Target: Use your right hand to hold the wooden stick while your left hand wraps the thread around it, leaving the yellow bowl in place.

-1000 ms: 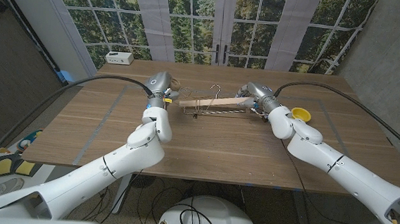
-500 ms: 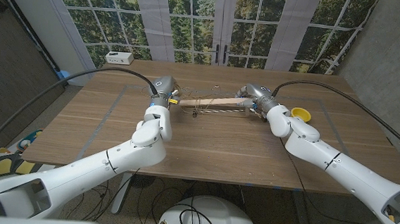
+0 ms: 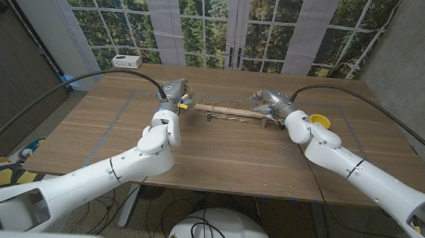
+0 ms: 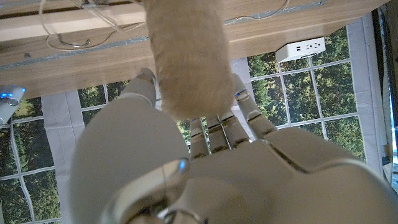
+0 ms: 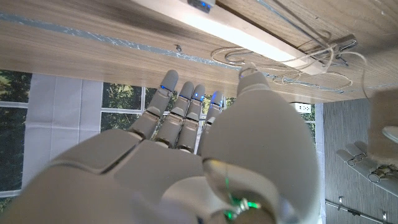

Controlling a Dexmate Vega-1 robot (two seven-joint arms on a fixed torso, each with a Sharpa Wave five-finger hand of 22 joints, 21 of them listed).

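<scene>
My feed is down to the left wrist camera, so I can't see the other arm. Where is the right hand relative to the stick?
Observer: In the head view, the right hand is at the right end of the wooden stick. I cannot tell whether its fingers close on it.
Operator: And where is the yellow bowl?
Observer: The yellow bowl sits on the table beside the right forearm, to the right of the stick's end and apart from the stick.
</scene>
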